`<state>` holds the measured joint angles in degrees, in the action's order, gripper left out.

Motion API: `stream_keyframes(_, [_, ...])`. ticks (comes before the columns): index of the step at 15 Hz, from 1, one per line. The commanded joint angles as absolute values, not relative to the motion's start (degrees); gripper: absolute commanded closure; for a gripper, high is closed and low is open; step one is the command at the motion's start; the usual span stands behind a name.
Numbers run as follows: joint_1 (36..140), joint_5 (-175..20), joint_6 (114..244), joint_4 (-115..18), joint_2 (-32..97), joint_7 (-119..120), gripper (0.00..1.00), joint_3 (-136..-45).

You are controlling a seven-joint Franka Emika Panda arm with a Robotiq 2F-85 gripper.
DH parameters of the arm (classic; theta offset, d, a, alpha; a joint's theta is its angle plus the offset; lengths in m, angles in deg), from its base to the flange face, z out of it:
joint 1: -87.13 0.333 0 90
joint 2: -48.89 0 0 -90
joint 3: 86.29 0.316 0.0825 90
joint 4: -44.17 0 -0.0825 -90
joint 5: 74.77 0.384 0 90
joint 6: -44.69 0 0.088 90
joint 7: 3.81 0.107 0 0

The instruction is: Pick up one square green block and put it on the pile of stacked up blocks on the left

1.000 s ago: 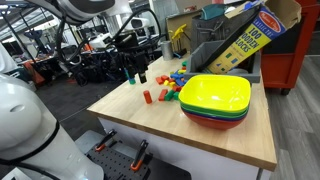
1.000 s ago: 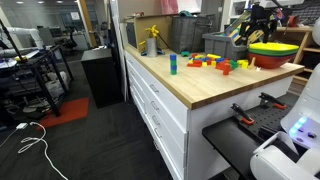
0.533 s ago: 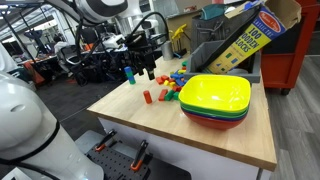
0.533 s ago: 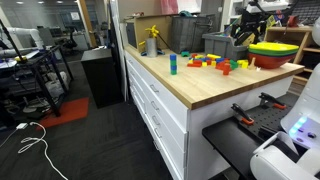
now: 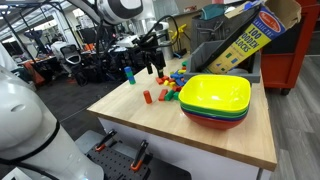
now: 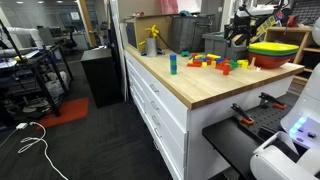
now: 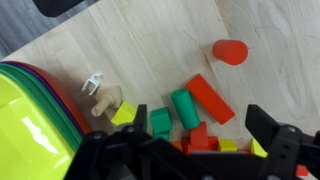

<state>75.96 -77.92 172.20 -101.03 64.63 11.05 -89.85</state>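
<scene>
A small green cube (image 7: pixel 160 122) lies in a jumble of blocks (image 5: pixel 173 85) next to a green cylinder (image 7: pixel 185 108) and a long red block (image 7: pixel 210 98). My gripper (image 7: pixel 198 125) is open and empty, hovering above this jumble; it also shows in both exterior views (image 5: pixel 153 62) (image 6: pixel 241 38). The slim teal and green tower (image 5: pixel 128 74) stands apart near the table's far corner and also shows in an exterior view (image 6: pixel 172 64). The tower is out of the wrist view.
Stacked yellow, green and red bowls (image 5: pixel 215 100) sit beside the jumble and fill the wrist view's left edge (image 7: pixel 25 130). A red cylinder (image 7: pixel 230 51) stands apart. A block box (image 5: pixel 245 40) leans at the back. A grey can holding yellow pieces (image 6: pixel 152 40) stands behind the tower.
My arm has swung away from the tower side and now hangs over the jumble of blocks. The blocks and bowls have not moved.
</scene>
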Motion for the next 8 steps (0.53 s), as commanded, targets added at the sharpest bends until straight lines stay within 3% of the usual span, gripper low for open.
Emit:
stream_keyframes(1, [76.1, -78.4, 174.2, -96.8, 58.6, 10.9, 0.0, -91.0])
stream_keyframes(8, [76.7, -78.6, 174.3, -96.4, 57.9, 11.0, 0.0, -91.4])
